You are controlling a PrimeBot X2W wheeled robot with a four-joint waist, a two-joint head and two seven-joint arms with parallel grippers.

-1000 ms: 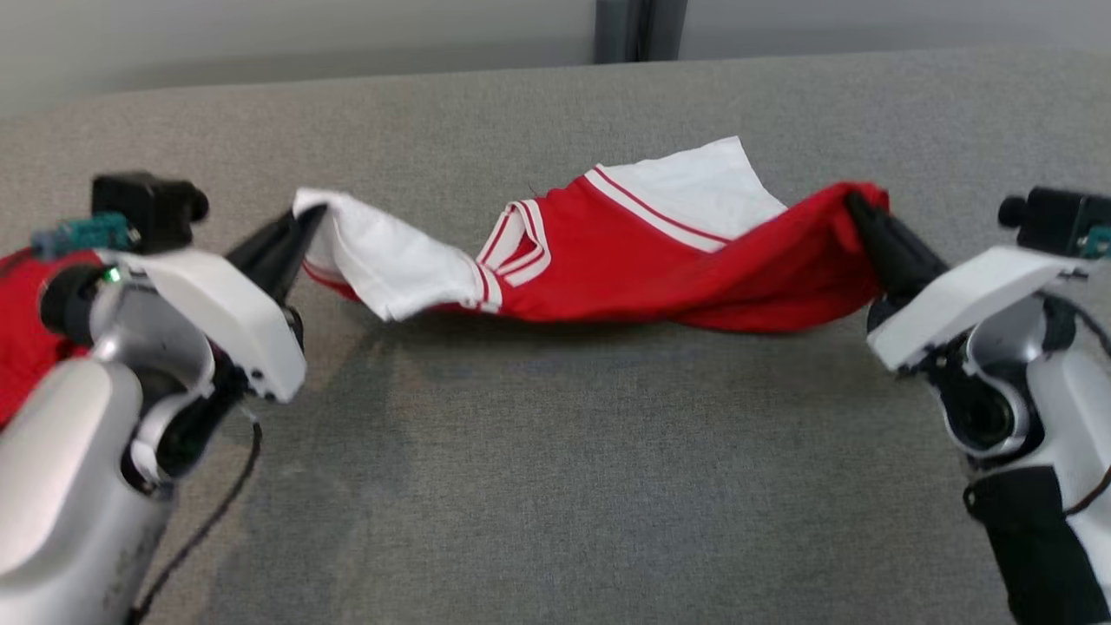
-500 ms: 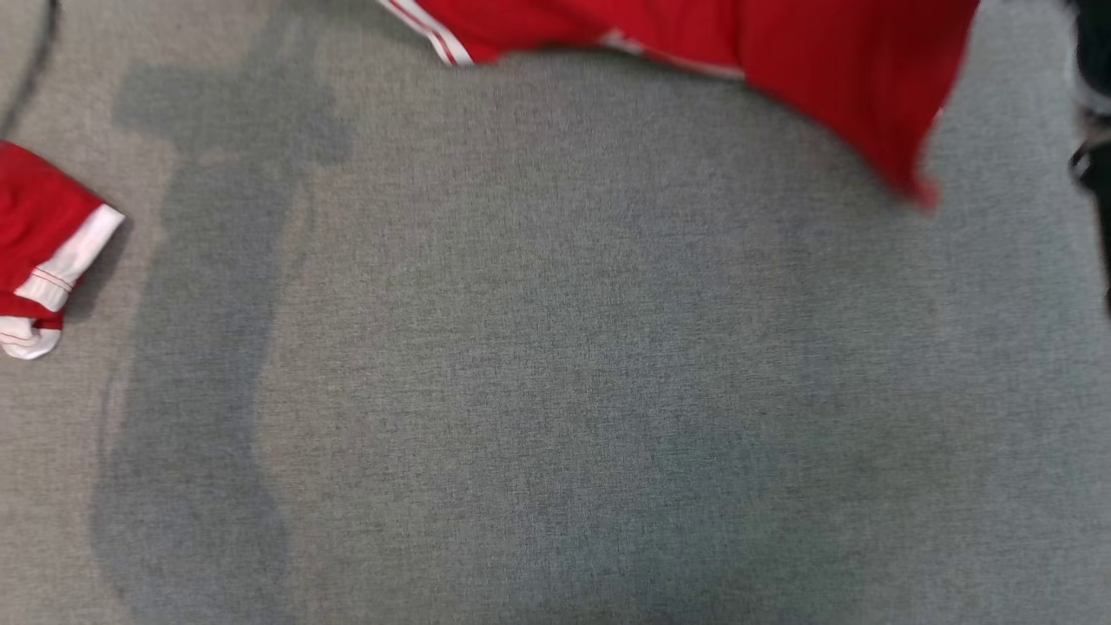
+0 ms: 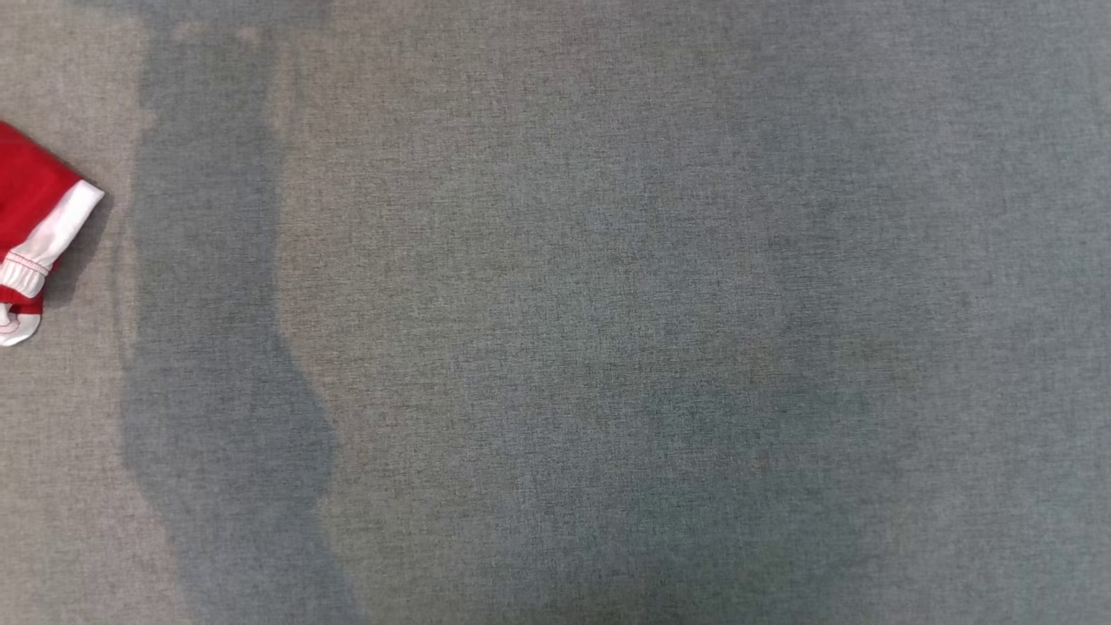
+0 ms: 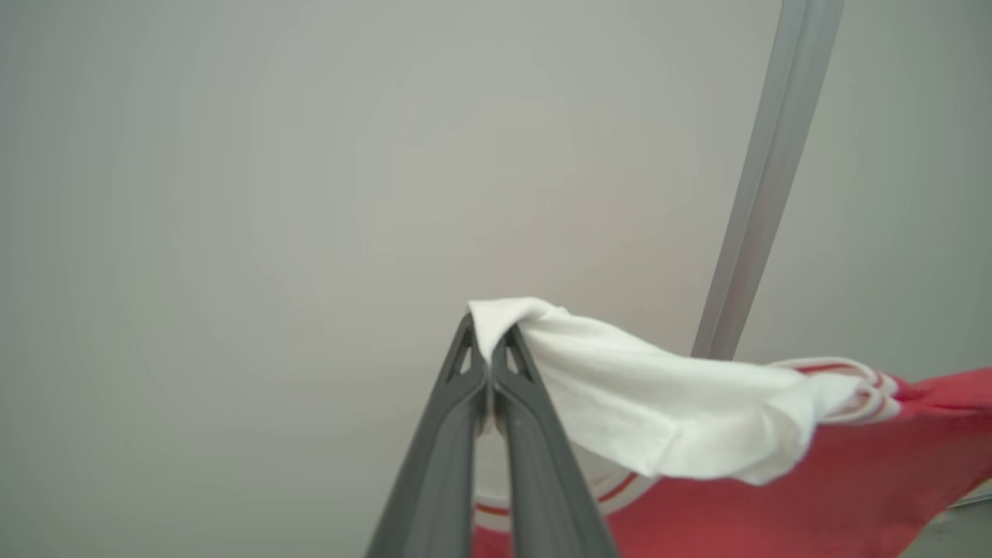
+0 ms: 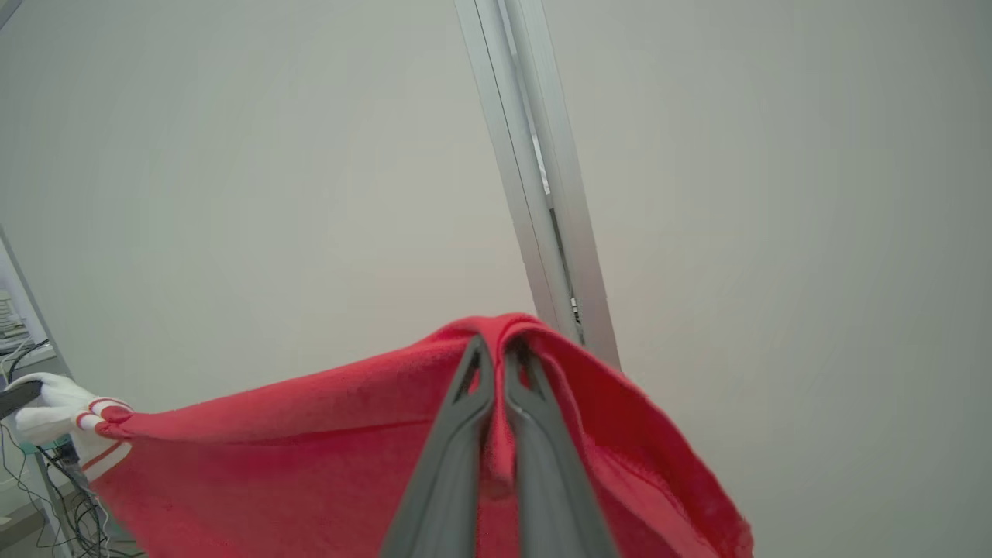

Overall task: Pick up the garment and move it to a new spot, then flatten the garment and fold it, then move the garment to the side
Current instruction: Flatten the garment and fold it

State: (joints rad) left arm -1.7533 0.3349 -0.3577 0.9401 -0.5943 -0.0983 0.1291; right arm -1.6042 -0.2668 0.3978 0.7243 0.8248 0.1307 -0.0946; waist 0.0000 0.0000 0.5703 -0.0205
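One garment [image 5: 271, 465], red and white

Your left gripper [image 4: 487, 329] has its two dark fingers [image 4: 442, 449] pressed together at the tips, pinching a white corner of the garment [image 4: 659, 418]. Your right gripper [image 5: 496, 349] is clamped the same way, closed tight on a red fold of it.

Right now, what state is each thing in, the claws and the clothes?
held garment: lifted, hanging slack between both claws, not folded.
left claw: shut on the held garment's white end.
right claw: shut on a bunched red edge of it.
second garment: lying bunched on the grey surface, cut off at the head view's left edge.
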